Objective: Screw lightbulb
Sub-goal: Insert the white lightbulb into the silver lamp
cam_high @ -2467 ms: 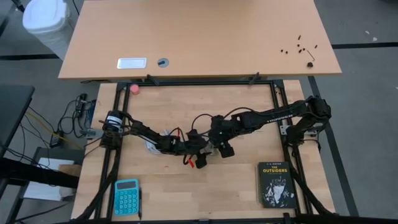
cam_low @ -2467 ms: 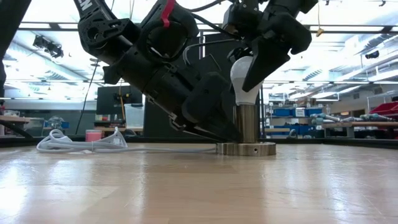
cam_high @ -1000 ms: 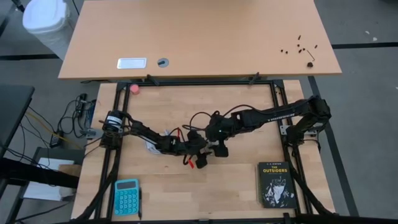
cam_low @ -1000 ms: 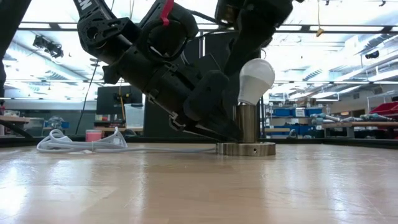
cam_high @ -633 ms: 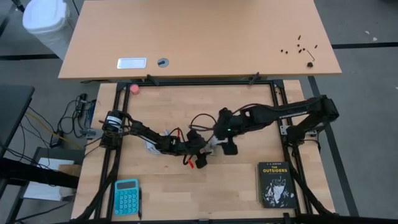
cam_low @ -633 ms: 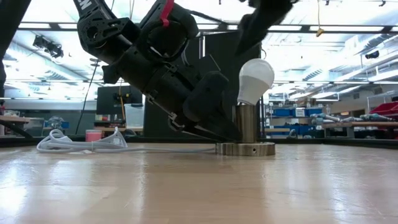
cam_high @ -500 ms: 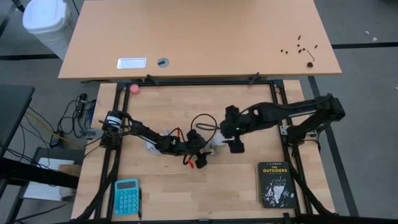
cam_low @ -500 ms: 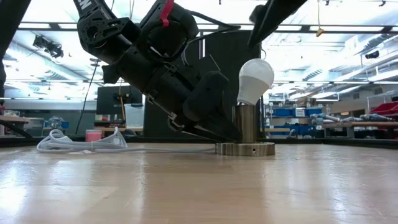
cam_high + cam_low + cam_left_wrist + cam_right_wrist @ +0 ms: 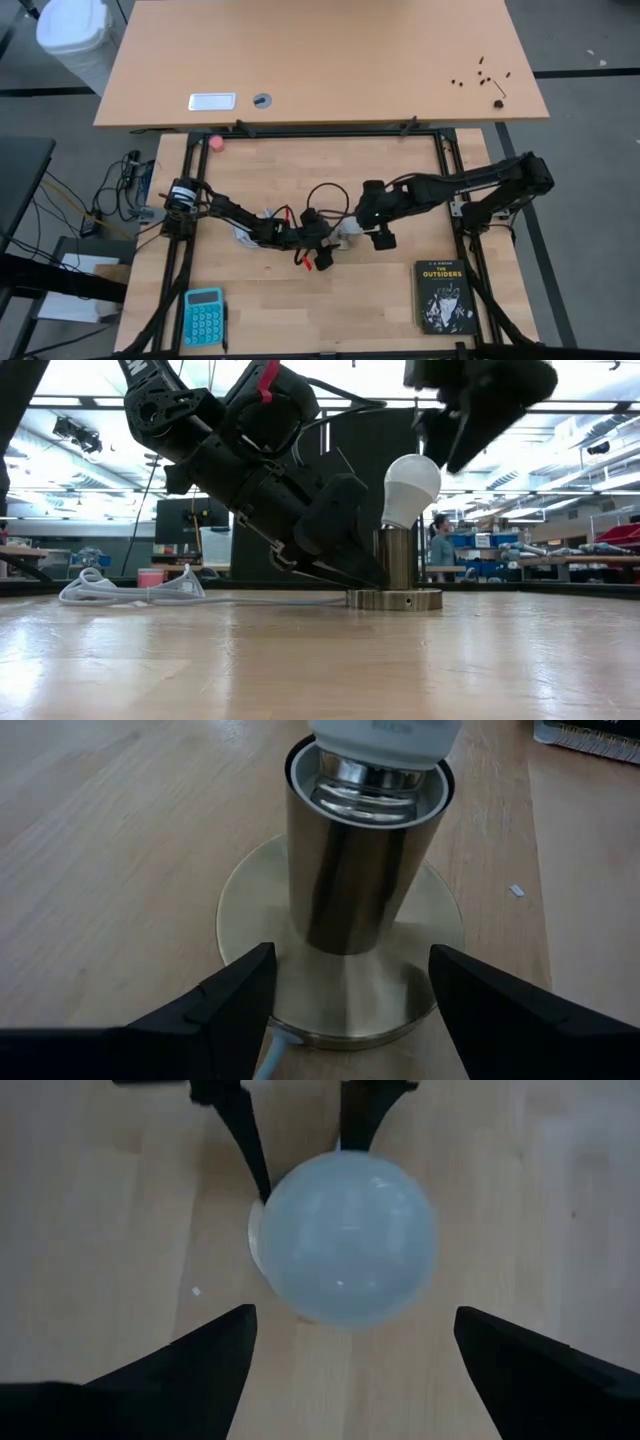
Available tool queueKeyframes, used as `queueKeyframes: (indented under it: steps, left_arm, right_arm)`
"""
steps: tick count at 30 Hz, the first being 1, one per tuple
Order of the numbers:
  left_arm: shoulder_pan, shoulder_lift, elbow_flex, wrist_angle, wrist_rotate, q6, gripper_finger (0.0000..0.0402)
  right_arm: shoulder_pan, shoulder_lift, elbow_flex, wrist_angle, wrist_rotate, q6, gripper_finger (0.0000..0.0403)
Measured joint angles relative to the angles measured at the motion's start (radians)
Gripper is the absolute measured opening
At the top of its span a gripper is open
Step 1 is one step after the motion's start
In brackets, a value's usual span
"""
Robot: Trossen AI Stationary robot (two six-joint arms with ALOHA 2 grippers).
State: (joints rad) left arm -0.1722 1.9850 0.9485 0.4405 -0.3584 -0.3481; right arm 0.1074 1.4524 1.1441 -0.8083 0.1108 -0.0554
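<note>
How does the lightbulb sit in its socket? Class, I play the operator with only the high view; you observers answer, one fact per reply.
Observer: In the low view the lightbulb leans to one side in the socket.
Operator: Is the right gripper holding it?
Observer: No. The right wrist view shows the right gripper above the globe, jaws wide open and clear of it.
Operator: And the left?
Observer: The left wrist view shows the left gripper with open jaws straddling the socket's tube, a gap on each side.
</note>
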Motion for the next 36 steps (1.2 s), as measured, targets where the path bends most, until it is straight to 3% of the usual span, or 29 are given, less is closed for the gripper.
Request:
queueKeyframes:
  steps: [18, 32, 36]
  left_arm:
    - [0.0, 0.0, 0.0, -0.002, 0.008, 0.001, 0.0271]
    - [0.0, 0.0, 0.0, -0.003, 0.008, 0.0, 0.0271]
    - [0.0, 0.0, 0.0, -0.004, 0.008, 0.0, 0.0271]
  right_arm:
    - [0.0, 0.098, -0.012, 0.184, 0.005, -0.078, 0.0348]
    - [0.053, -0.077, -0.005, 0.136, 0.013, 0.063, 0.0348]
    - [0.072, -0.158, -0.112, 0.109, 0.09, 0.114, 0.0348]
